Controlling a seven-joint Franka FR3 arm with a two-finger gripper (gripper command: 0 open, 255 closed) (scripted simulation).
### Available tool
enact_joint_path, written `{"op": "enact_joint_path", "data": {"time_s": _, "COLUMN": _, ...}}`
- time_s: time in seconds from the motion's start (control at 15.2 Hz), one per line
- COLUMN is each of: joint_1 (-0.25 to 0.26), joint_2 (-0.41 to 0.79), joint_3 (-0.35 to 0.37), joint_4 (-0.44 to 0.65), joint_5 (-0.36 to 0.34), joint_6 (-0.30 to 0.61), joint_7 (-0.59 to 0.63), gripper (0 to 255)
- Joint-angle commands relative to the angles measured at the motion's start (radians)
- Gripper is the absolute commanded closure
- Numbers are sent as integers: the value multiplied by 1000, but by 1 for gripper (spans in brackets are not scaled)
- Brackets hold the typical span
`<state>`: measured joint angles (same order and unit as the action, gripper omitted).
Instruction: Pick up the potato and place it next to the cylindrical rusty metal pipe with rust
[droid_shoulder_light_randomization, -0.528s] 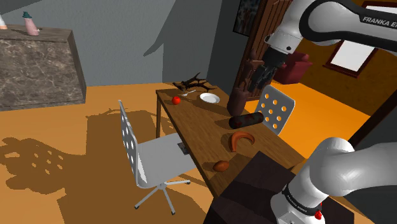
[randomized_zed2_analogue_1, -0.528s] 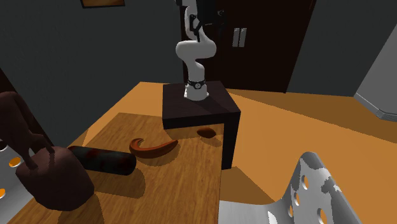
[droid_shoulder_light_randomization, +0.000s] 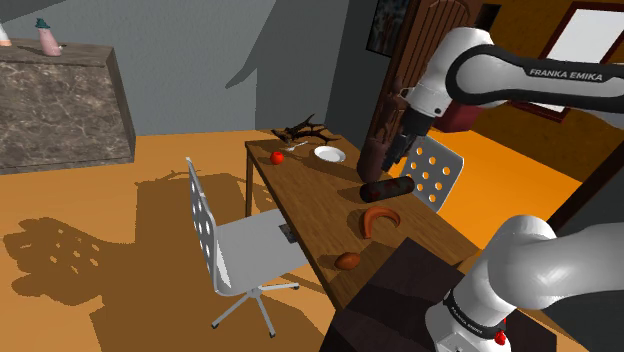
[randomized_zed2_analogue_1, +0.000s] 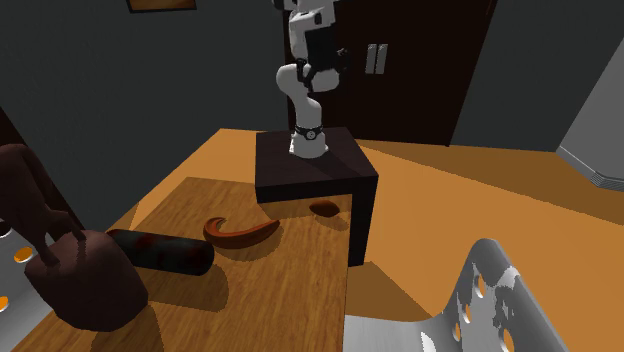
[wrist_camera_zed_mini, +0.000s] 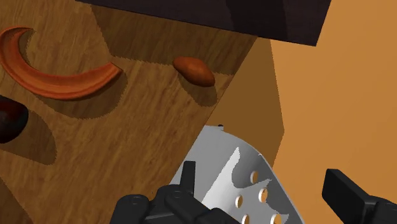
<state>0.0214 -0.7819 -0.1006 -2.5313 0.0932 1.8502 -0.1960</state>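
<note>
Nearest to the arm's dark stand (droid_shoulder_light_randomization: 400, 290), the potato (droid_shoulder_light_randomization: 348, 261) is lying on the wooden table (droid_shoulder_light_randomization: 300, 195), a small reddish-brown oval close to the table edge and just in front of the stand; nothing is touching it. In the wrist view the potato (wrist_camera_zed_mini: 194, 70) is sitting well apart from the black fingers (wrist_camera_zed_mini: 188, 177), which are standing spread wide and holding nothing. A little further along the table a curved orange-brown piece (droid_shoulder_light_randomization: 380, 218) is lying between the potato and the pipe (droid_shoulder_light_randomization: 386, 188), a dark cylinder resting on its side across the table. Beyond the pipe a dark brown figure (droid_shoulder_light_randomization: 378, 150) is standing. The gripper (droid_shoulder_light_randomization: 398, 155) is hanging in the air well away from this figure, toward the stand end of the table and high above the surface. Still further, a white plate (droid_shoulder_light_randomization: 329, 154) and a small red thing (droid_shoulder_light_randomization: 277, 157) are resting near the far end. I am judging that the task is only at its first step, the approach, because the potato is not yet grasped. The next move is calling for bringing the hand back toward the stand and down over the potato, keeping the fingers spread on both sides of its narrow width, and closing only when they are low enough.
</note>
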Motion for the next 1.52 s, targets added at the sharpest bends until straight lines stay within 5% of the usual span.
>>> {"op": "enact_joint_path", "data": {"time_s": 0.0, "joint_1": 9, "joint_2": 14, "joint_3": -28, "joint_4": -58, "joint_5": -5, "joint_6": 64, "joint_7": -63, "gripper": 0}}
{"op": "enact_joint_path", "data": {"time_s": 0.59, "joint_1": 74, "joint_2": 177, "joint_3": -148, "joint_4": -244, "joint_5": 3, "joint_6": 364, "joint_7": -335, "gripper": 0}}
{"op": "enact_joint_path", "data": {"time_s": 0.99, "joint_1": 164, "joint_2": 390, "joint_3": -252, "joint_4": -296, "joint_5": 70, "joint_6": 588, "joint_7": -566, "gripper": 0}}
{"op": "enact_joint_path", "data": {"time_s": 1.25, "joint_1": 271, "joint_2": 577, "joint_3": -338, "joint_4": -290, "joint_5": 212, "joint_6": 726, "joint_7": -786, "gripper": 0}}
{"op": "enact_joint_path", "data": {"time_s": 1.45, "joint_1": 362, "joint_2": 742, "joint_3": -386, "joint_4": -256, "joint_5": 425, "joint_6": 795, "joint_7": -1024, "gripper": 0}}
